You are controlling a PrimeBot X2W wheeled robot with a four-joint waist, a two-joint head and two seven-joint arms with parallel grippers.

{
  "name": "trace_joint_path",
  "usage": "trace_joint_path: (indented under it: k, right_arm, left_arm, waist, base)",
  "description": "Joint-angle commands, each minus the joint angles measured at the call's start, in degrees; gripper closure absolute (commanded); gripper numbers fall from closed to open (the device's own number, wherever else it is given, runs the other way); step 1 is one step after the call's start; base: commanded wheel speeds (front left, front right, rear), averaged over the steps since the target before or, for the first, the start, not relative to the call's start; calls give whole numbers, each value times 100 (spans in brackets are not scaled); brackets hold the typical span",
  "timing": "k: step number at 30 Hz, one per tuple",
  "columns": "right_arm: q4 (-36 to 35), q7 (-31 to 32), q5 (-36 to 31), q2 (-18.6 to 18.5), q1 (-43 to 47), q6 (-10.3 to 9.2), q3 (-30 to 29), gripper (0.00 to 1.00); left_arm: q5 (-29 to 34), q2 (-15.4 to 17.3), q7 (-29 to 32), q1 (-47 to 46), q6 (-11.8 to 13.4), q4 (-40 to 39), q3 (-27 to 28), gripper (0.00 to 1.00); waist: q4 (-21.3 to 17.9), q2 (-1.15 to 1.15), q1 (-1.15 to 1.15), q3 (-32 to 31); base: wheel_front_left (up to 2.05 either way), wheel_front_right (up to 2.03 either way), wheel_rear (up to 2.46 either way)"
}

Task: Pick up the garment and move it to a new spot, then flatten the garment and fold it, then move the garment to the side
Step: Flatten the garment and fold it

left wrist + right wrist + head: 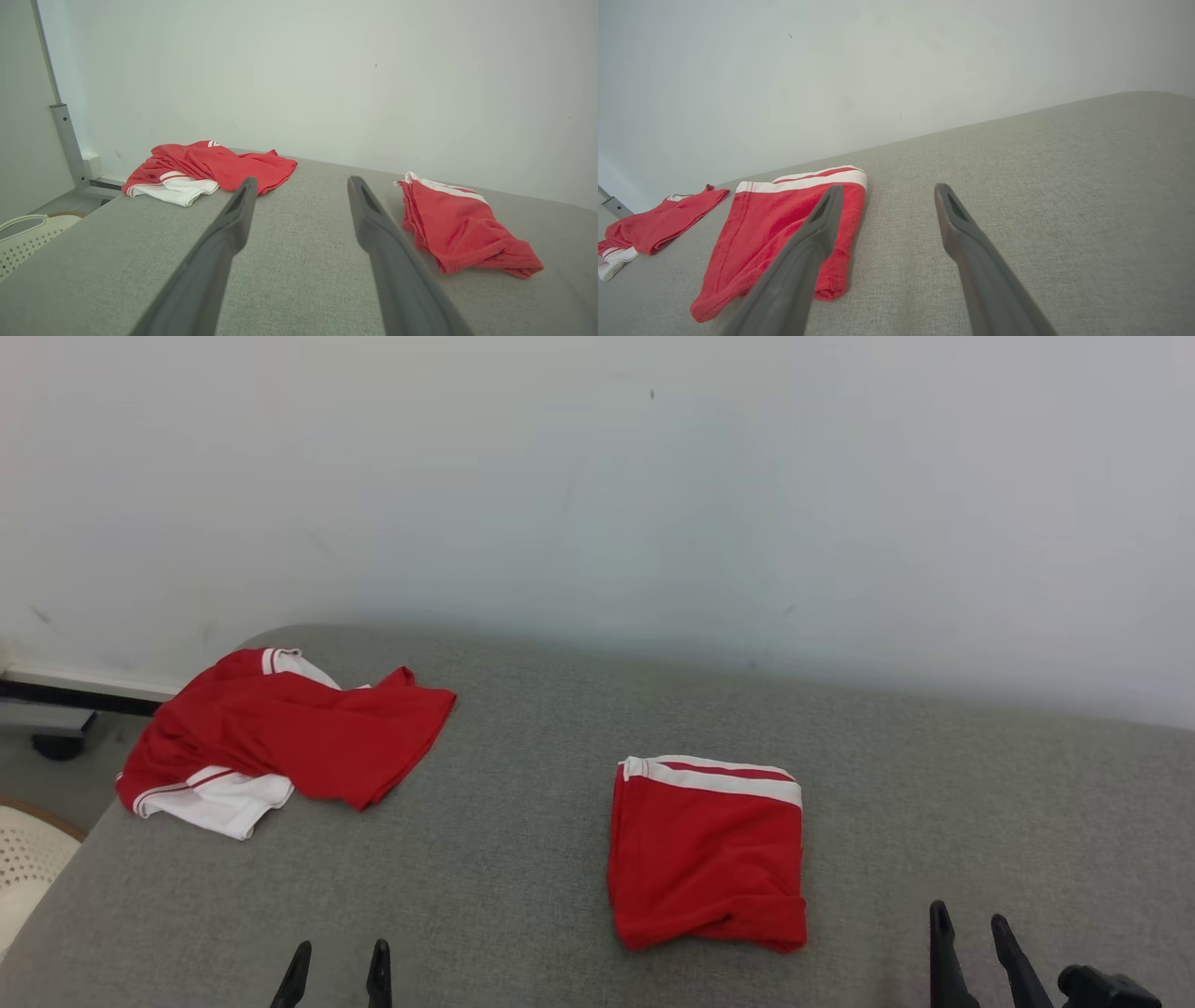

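Nearest you, the left gripper [342, 947] and the right gripper [968, 913] sit at the front edge of the grey padded table [523, 887]. Each has its fingers spread apart and holds nothing. Neither touches any cloth. Off the table's left edge stands a pale perforated basket [26, 859]. Further in, right of centre, you have the folded garment [707, 854]: a red rectangle lying flat, its white band on the far side, its near edge slightly rolled. Well apart from it, at the far left corner, the crumpled garment [280, 737] lies bunched, red with white parts, overhanging the edge slightly. A plain pale wall [653, 504] stands behind the table.
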Motion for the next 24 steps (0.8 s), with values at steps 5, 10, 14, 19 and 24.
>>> trace_joint_path:
  k: [5,10,14,19,24]
  right_arm:
    - [-372,-102,-158,-6,464,3,-122,0]
    - [-570,3,-416,-7,683,3,-66,0]
    - [-749,72,-612,-7,803,3,-60,0]
    - [-886,154,-657,-6,890,3,-64,0]
    - [-957,233,-645,-7,902,3,-40,0]
  left_arm:
    - [155,-227,-21,214,-712,-18,401,0]
    - [309,-455,-22,165,-1209,276,756,0]
    - [389,-640,-22,128,-1442,490,1032,0]
    - [457,-764,-23,54,-1627,745,1241,0]
    - [524,-804,-23,-73,-1683,914,1301,0]
  waist:
    - [-489,0,1,30]
    - [-625,0,1,13]
    - [-717,0,1,0]
    - [-809,0,1,3]
    - [-836,0,1,20]
  base:
    - [0,0,0]
    - [0,0,0]
    - [0,0,0]
    - [0,0,0]
    - [0,0,0]
